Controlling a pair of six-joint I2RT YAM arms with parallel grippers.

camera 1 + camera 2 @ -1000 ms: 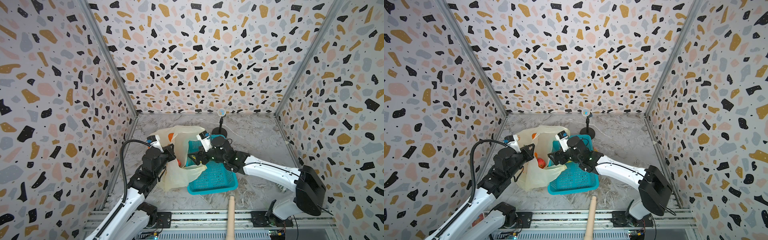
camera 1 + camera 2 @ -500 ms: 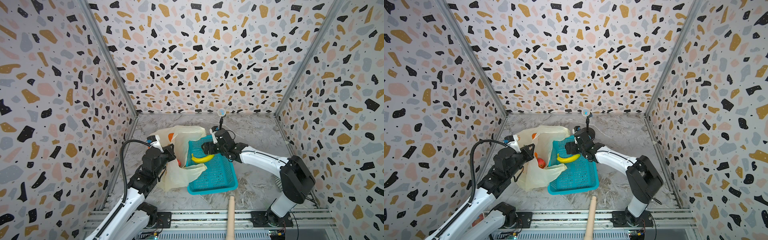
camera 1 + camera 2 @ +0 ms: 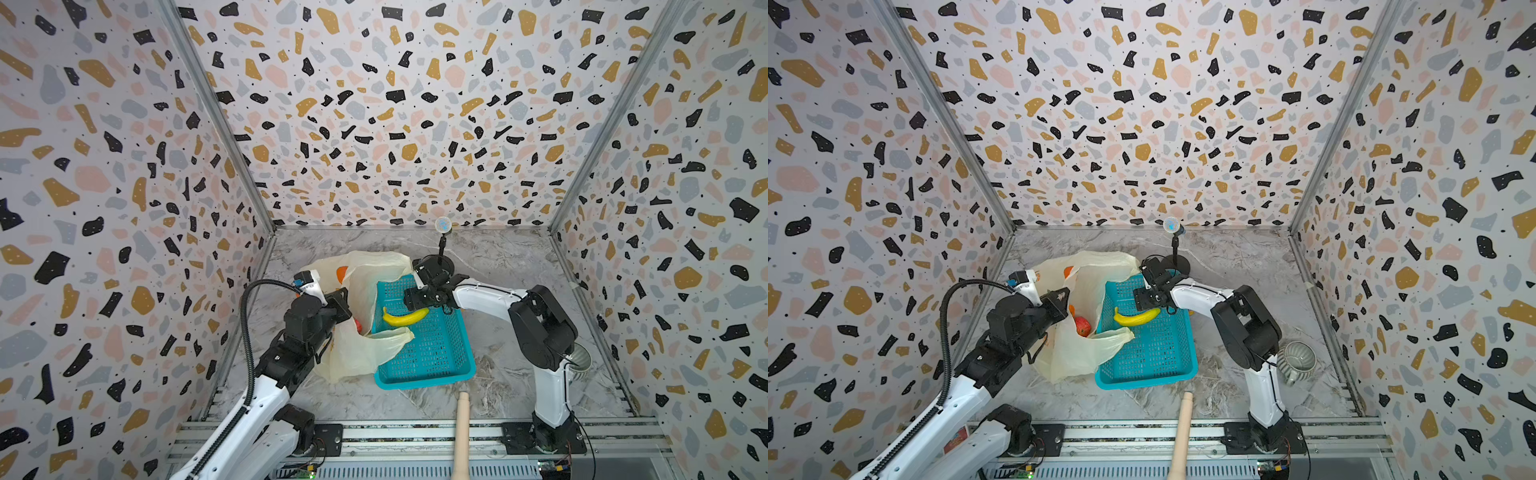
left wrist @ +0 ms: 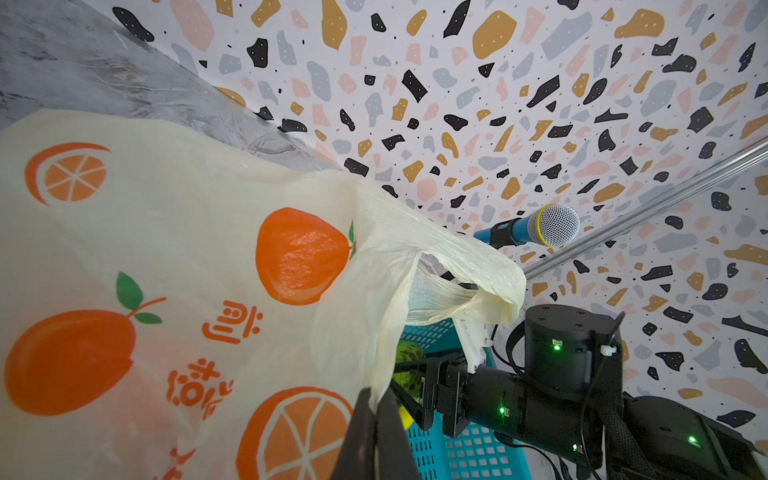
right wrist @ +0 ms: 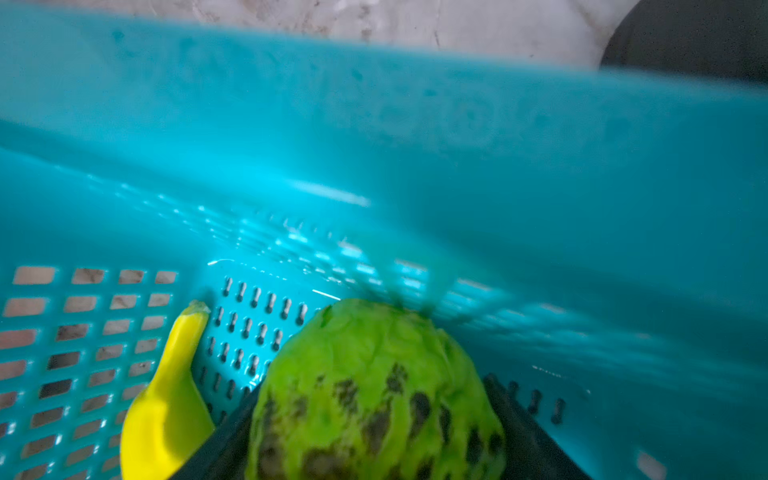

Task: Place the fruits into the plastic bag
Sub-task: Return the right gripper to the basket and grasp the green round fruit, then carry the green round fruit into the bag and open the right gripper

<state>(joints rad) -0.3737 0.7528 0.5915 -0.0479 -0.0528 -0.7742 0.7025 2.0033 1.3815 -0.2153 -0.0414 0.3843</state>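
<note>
While my left gripper pinches the plastic bag rim, the right gripper straddles the green lumpy fruit in the teal basket. I cannot tell if it is clamped. Next: secure, lift, bag.

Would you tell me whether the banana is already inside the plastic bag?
No, the banana lies in the teal basket, outside the plastic bag.

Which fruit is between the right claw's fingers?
The green lumpy fruit; the right gripper straddles it, while the banana lies beside in the basket.
</note>
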